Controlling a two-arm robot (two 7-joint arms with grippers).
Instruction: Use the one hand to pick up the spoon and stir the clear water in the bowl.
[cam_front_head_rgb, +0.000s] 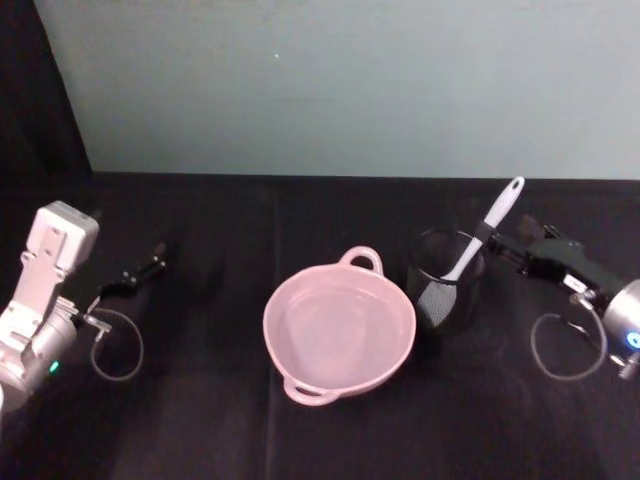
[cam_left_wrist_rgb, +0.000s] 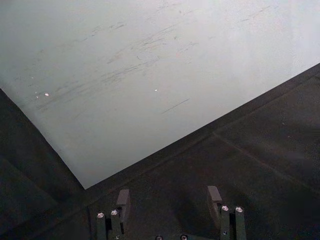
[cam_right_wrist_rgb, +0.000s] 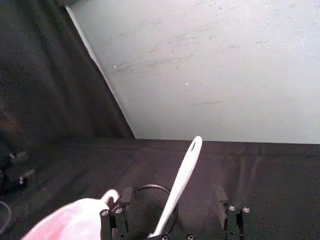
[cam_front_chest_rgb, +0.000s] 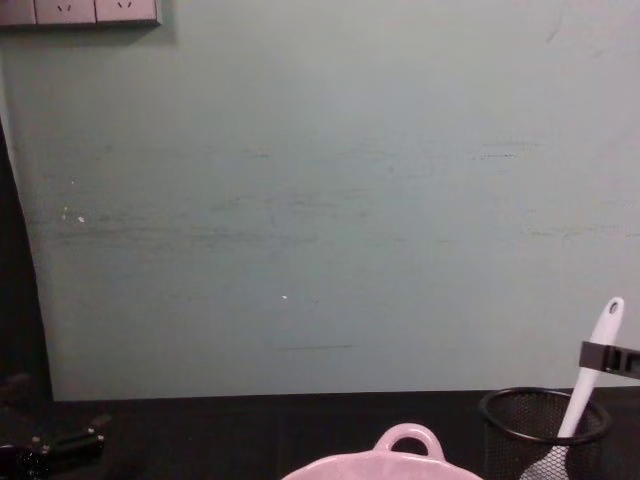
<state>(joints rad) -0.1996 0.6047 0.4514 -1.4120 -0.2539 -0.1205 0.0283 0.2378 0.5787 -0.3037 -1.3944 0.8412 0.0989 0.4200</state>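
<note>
At 3 o'clock of the bowl (cam_front_head_rgb: 340, 335) | right claw (cam_front_head_rgb: 503, 243) open astride the spoon (cam_front_head_rgb: 478, 245) handle in mesh cup (cam_front_head_rgb: 447, 291) | close mid-handle, lift straight | left claw (cam_front_head_rgb: 152, 264) open, parked at 9 o'clock

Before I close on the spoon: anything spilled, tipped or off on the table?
Nothing stands out. The bowl sits upright with no spill showing around it, and the spoon leans in the upright mesh cup. The right gripper is open at the handle; the left gripper is off to the side, open.
</note>
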